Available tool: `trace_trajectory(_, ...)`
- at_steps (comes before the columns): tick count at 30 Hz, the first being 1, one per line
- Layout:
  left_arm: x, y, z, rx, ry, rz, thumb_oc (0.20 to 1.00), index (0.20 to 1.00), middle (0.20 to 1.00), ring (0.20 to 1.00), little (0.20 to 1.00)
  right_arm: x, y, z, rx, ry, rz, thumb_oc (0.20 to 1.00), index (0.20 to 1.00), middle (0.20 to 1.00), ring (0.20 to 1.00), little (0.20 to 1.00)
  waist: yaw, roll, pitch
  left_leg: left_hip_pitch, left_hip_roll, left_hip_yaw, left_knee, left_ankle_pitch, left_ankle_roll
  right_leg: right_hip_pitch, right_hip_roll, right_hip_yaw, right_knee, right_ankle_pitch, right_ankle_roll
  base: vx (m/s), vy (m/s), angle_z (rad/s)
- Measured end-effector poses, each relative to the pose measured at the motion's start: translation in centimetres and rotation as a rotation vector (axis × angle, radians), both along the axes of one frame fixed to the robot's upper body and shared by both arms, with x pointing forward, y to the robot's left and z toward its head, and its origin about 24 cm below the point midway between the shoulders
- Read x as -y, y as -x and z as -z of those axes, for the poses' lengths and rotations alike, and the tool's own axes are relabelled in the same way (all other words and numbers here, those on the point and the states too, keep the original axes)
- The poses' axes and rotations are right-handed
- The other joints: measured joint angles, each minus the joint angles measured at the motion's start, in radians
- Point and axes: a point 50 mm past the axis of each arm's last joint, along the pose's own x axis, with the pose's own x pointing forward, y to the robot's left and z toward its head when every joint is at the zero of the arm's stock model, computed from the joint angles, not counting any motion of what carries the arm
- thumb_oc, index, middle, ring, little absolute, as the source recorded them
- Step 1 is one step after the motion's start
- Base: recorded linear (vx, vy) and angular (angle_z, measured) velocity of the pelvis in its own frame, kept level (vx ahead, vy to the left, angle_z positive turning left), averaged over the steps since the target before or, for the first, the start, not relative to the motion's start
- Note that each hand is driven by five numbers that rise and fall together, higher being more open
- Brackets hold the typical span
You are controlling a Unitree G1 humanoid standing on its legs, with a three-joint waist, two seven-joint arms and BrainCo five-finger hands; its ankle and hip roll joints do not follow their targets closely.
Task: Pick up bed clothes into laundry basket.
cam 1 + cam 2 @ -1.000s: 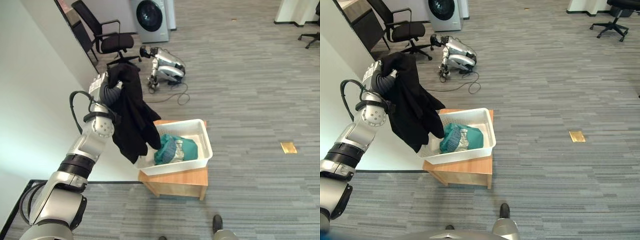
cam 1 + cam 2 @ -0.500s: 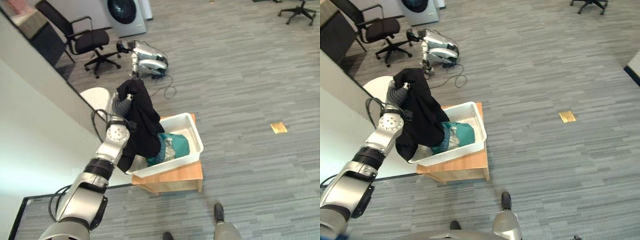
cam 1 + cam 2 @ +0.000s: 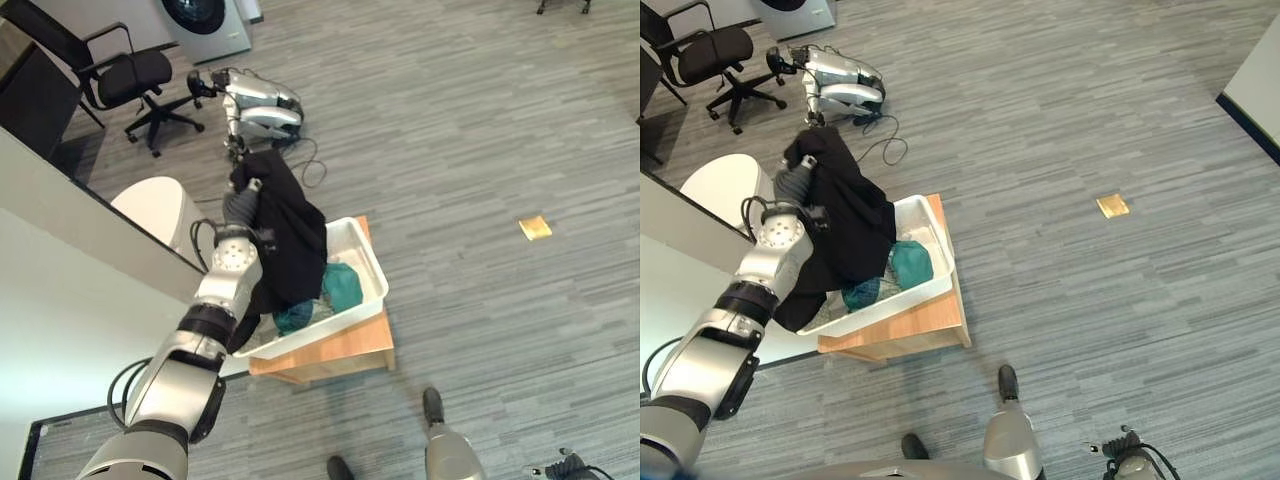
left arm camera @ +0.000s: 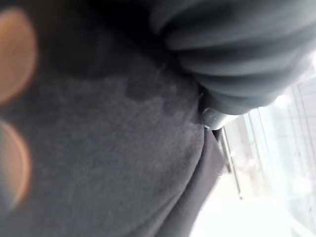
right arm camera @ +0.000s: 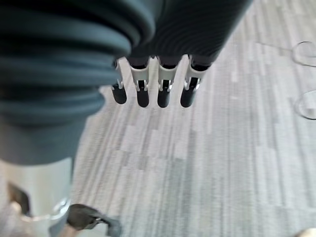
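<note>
— Can you see the left hand (image 3: 243, 203)?

— Its fingers are buried in the black garment (image 3: 290, 240); they grip it. The cloth hangs into the white laundry basket (image 3: 366, 264) beside teal clothes (image 3: 340, 284).

— And the right hand (image 5: 153, 74)?

— Fingers straight, relaxed, above grey carpet (image 3: 480, 130).

— The basket's support?

— A small wooden tabletop (image 3: 340, 350).

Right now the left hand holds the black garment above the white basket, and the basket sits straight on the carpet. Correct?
Not quite. The left hand does hold the black garment above the white basket, but the basket sits on a low wooden stand, not straight on the carpet. The left eye view shows this.
</note>
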Motion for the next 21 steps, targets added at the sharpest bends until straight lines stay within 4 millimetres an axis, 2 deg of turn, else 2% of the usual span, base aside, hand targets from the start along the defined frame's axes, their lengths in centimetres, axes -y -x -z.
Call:
trace_trajectory(5,0.3,-0.4,-1.3,0.035,-0.005,0.008,0.2,0.2,0.2,0.2,0.2,0.0,0.1,0.0,-0.008,0.002,0.003,1.0,1.0,1.0,1.0,1.0,-0.008,0.0,0.001,0.003,-0.006,0.045,0.003,-0.004,0.004,-0.021,0.004,0.035,0.002,0.006,0.001,0.03,0.008,-0.22)
trace_trajectory(12,-0.1,-0.6,-1.4,0.021,-0.026,-0.023,0.2,0.2,0.2,0.2,0.2,0.0,-0.6,-0.1,0.007,0.004,-0.001,1.0,1.0,1.0,1.0,1.0,-0.024,0.0,0.003,0.002,-0.001,0.066,0.0,-0.009,-0.003,-0.04,0.015,0.048,0.002,0.007,0.0,0.0,0.0,-0.11)
trace_trajectory(19,-1.6,-0.6,-0.1,-0.046,-0.082,-0.084,0.2,0.2,0.2,0.2,0.2,-0.2,-1.6,-0.3,0.023,0.005,-0.024,1.0,1.0,1.0,1.0,1.0,-0.021,0.0,0.008,-0.014,-0.001,0.1,0.0,-0.017,-0.007,-0.081,0.012,0.037,0.002,0.023,-0.004,-0.01,-0.005,-0.18)
trace_trajectory(21,-1.8,-0.6,0.0,-0.056,-0.112,-0.094,0.2,0.2,0.2,0.2,0.2,-0.1,-1.8,-0.3,0.026,0.007,-0.024,1.0,1.0,1.0,1.0,1.0,-0.017,0.0,0.014,-0.018,0.0,0.104,0.004,-0.017,-0.007,-0.087,0.014,0.037,0.003,0.034,-0.016,-0.03,-0.006,-0.06)
